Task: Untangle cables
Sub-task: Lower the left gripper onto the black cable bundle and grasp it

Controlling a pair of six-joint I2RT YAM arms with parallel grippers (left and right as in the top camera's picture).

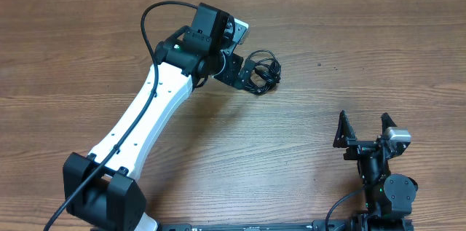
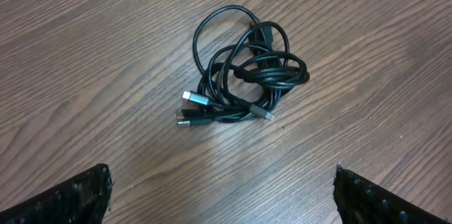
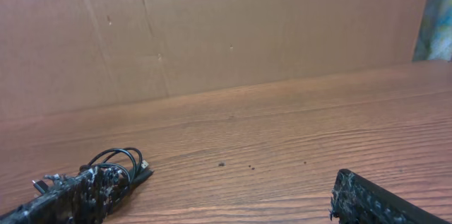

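Cables point(image 2: 244, 75) bunched in a tight knot on the wooden table point(image 2: 85, 54), just ahead of the wide-spread left gripper point(image 2: 226, 199): lower squarely, pinch one outer loop, not the plugs point(image 2: 194, 98), keeping the equally spread right gripper point(image 1: 362, 130) ready to pull.

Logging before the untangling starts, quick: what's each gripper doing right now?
Left gripper: open, holding nothing, close to the cables.
Right gripper: open, holding nothing.
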